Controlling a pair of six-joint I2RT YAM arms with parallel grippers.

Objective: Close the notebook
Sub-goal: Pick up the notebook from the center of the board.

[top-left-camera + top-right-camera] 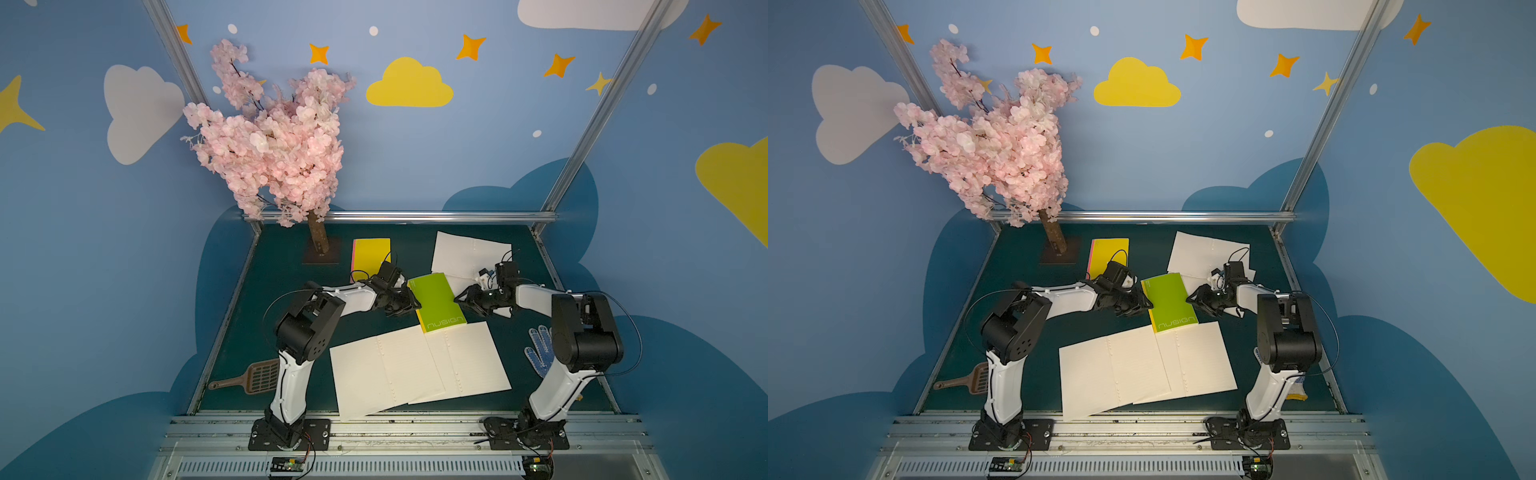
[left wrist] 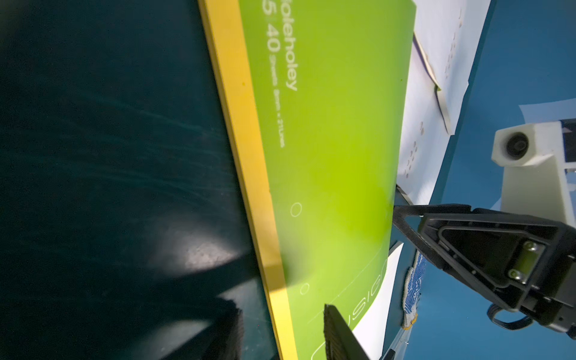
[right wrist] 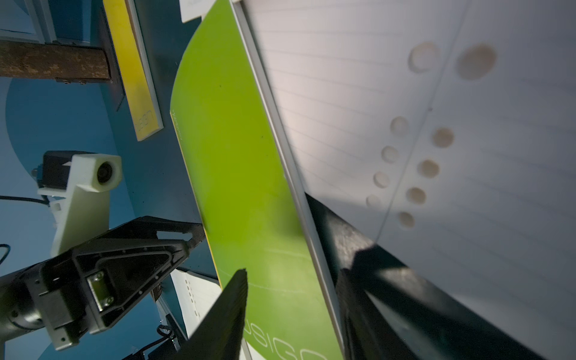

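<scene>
Both top views: closing step seemingly near its end, notebook [image 1: 440, 301] [image 1: 1173, 301] lying cover-up, right of the tree [image 1: 318, 239] and nearer the robot. Arms bent low, left claw [image 1: 415, 306] at the spine, right claw [image 1: 459, 298] at the page edge.
Left wrist: left claw [image 2: 279, 307] part-open, astride the yellow spine.
Right wrist: right claw [image 3: 277, 233] likewise parted, astride the page edge.
Next, likely: press the cover flat, then withdraw.

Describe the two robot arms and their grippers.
Both the left arm and right arm have white link shells, black joint housings and thin black cables. The left gripper and right gripper are black with triangular open-frame fingers, white camera mounts behind.
</scene>
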